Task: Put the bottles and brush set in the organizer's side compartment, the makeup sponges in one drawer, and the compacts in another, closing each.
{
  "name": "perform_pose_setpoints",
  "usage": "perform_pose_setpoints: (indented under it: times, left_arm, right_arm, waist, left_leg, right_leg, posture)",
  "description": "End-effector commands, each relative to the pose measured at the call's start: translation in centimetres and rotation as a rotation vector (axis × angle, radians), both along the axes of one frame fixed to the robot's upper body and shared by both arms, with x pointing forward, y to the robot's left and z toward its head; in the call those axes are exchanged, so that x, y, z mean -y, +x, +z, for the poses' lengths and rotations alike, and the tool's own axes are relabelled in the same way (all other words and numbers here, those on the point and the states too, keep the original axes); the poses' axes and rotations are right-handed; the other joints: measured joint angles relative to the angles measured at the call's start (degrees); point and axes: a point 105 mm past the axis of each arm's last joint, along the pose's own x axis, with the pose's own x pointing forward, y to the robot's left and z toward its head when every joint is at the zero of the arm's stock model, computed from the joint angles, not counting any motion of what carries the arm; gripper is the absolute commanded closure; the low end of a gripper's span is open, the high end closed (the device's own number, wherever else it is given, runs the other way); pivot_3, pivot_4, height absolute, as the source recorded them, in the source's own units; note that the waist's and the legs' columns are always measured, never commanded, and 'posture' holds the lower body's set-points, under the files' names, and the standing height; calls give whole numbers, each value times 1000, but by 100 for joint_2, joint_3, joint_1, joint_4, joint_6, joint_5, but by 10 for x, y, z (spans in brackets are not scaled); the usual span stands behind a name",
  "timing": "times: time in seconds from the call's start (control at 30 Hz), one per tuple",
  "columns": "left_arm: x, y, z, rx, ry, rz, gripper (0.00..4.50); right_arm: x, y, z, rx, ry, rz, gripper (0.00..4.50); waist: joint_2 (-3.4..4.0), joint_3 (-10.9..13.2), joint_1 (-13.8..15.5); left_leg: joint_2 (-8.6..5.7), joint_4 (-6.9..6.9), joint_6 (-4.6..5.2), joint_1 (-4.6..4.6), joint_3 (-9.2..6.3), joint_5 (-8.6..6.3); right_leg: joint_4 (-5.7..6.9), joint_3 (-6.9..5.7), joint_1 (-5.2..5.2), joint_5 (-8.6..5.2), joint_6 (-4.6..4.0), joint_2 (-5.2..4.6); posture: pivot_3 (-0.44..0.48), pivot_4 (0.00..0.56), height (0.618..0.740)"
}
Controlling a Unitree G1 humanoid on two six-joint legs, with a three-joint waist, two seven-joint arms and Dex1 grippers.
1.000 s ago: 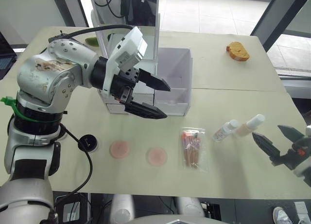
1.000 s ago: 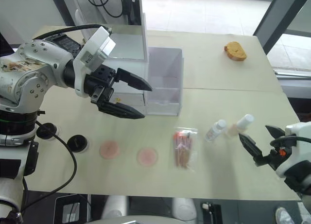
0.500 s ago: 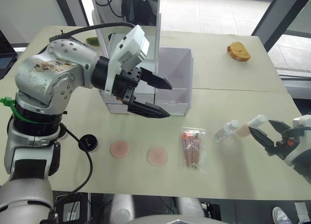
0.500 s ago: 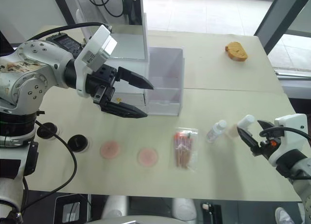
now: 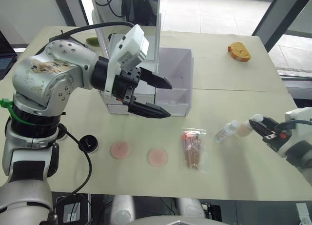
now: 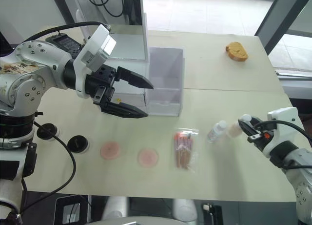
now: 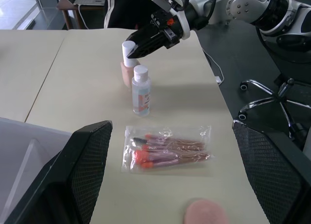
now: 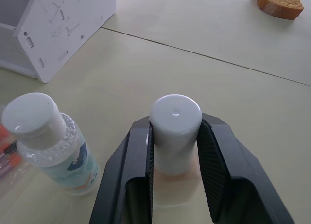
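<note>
The beige bottle (image 8: 175, 131) now sits clamped between the right gripper's (image 8: 175, 151) fingers, which a moment ago were just reaching it; the left gripper (image 5: 155, 97) hangs wide open.

Pale beige surface (image 5: 229, 83), seam running across. Resting on it: organizer (image 5: 170, 83) at rear; two makeup sponges (image 5: 120, 150) (image 5: 158, 157), brush set (image 5: 193, 150), clear bottle (image 5: 226, 131) and beige bottle (image 5: 245, 128) in front; two compacts (image 5: 88, 143) leftward; orange-brown object (image 5: 239, 51) far right.

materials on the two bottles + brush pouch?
Clear bottle: looks like transparent plastic, bubbly liquid visible inside, matte white cap. Beige bottle: opaque peach body, smooth white cap, likely plastic. Brush set pouch: thin clear film, crinkled and glossy.
</note>
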Motion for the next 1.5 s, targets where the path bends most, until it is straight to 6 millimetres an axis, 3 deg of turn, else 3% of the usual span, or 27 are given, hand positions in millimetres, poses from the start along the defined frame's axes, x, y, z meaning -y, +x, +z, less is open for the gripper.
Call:
perform_pose_setpoints:
  times: [0.03, 0.27, 0.5, 0.67, 0.83, 1.0, 1.17, 1.27, 1.5]
  left_arm:
    - [-1, -5, 8, 37, -15, -8, 212]
    - [-1, -2, 9, 44, -21, -1, 212]
    - [-4, 0, 9, 41, -24, 8, 212]
    - [-43, 13, 2, 3, -37, 105, 212]
    - [-73, 27, -1, 58, -9, 284, 212]
    - [-81, 14, 4, 78, -25, 328, 212]
    - [-87, 5, 6, 84, -43, 378, 212]
    - [-87, 2, 5, 84, -50, 396, 212]
    - [-77, -3, 7, 84, -65, 385, 212]
  right_arm:
    - [2, 1, 7, 24, -40, -1, 3556]
    - [3, 3, 14, 44, -40, 12, 3556]
    - [-5, 4, 42, 105, 16, 68, 3556]
    - [-59, 15, 115, 239, 74, 295, 3556]
    - [-94, 38, 148, 214, 147, 366, 3556]
    - [-130, 55, 146, 122, 180, 411, 3556]
    - [-158, 62, 118, 16, 233, 441, 3556]
    - [-161, 72, 103, -3, 174, 394, 3556]
    - [-166, 85, 92, 32, 115, 340, 3556]
  waist:
    - [0, 0, 5]
    - [0, 0, 1]
    - [0, 0, -13]
    - [53, 22, -163]
    - [34, 38, -129]
    - [34, 39, -47]
    - [36, 40, 26]
    - [36, 40, 40]
    - [36, 40, 10]
  left_leg:
    - [0, 1, 0, 0, 0, 0]
    - [0, 0, 0, 1, 0, 0]
    - [0, 0, 0, 0, 0, 0]
    - [0, -3, 1, 7, 0, 1]
    - [2, -18, 2, 3, -34, 1]
    - [1, -9, 2, -35, -33, 1]
    - [1, -15, 2, -45, -39, 1]
    - [1, -11, 2, -52, -41, 1]
    - [2, -9, 2, -52, -43, 1]
  right_leg:
    - [-1, 0, 0, 0, 0, 0]
    - [0, 0, 0, 0, 0, 0]
    - [1, 0, -2, 0, 0, 0]
    - [6, 6, -6, 6, -6, 5]
    - [9, -10, -10, 2, -14, 18]
    - [3, -11, -34, 4, -13, 14]
    - [9, -21, -43, 15, 5, 15]
    - [9, -24, -47, 18, 13, 15]
    - [12, -26, -50, 19, 14, 16]
  posture:
    - [0, 150, 715]
    - [0, 150, 715]
    - [0, 150, 715]
    - [0, 150, 715]
    - [0, 150, 715]
    - [0, 150, 715]
    - [0, 150, 715]
    - [0, 150, 715]
    - [0, 150, 715]
